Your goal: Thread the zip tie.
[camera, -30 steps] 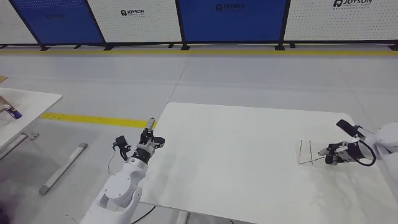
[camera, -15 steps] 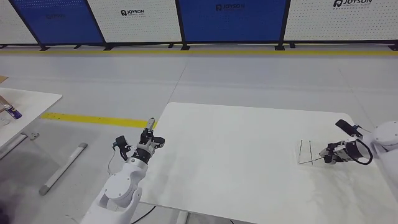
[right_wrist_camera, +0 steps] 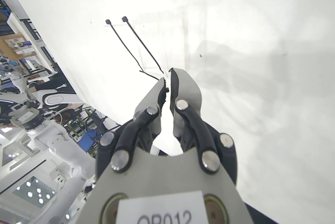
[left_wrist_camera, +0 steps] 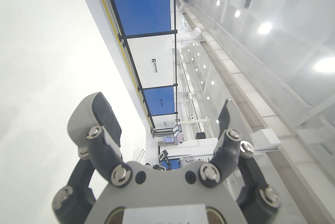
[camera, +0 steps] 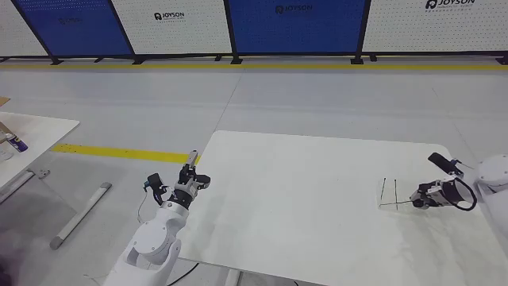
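1. The zip tie (camera: pixel 394 203) (right_wrist_camera: pixel 149 74), a thin black strand, lay low over the right side of the counter (camera: pixel 302 199), and one end ran into the tips of the right gripper (camera: pixel 416 200) (right_wrist_camera: pixel 167 75).
2. That gripper's jaws were clenched almost together on the strand, with only a narrow slit between the pads. In the right wrist view a small dark bit showed in that slit.
3. Two loose ties (camera: pixel 384 191) (right_wrist_camera: pixel 143 44) lay flat on the counter just beyond the tips. They were side by side and nearly parallel, with their square heads at the far end and their tails pointing back toward the jaws.
4. The held strand crossed by the tail ends of the pair. I could not tell whether it touched them.
5. The left gripper (camera: pixel 191 161) (left_wrist_camera: pixel 162 104) sat well apart from all this, at the counter's left edge. Its jaws were released, spread wide with nothing between them, and pointed away from the robot.
6. Beyond the counter stood a row of blue and white panels (camera: pixel 294 8), and a yellow line (camera: pixel 119 152) ran along the floor.
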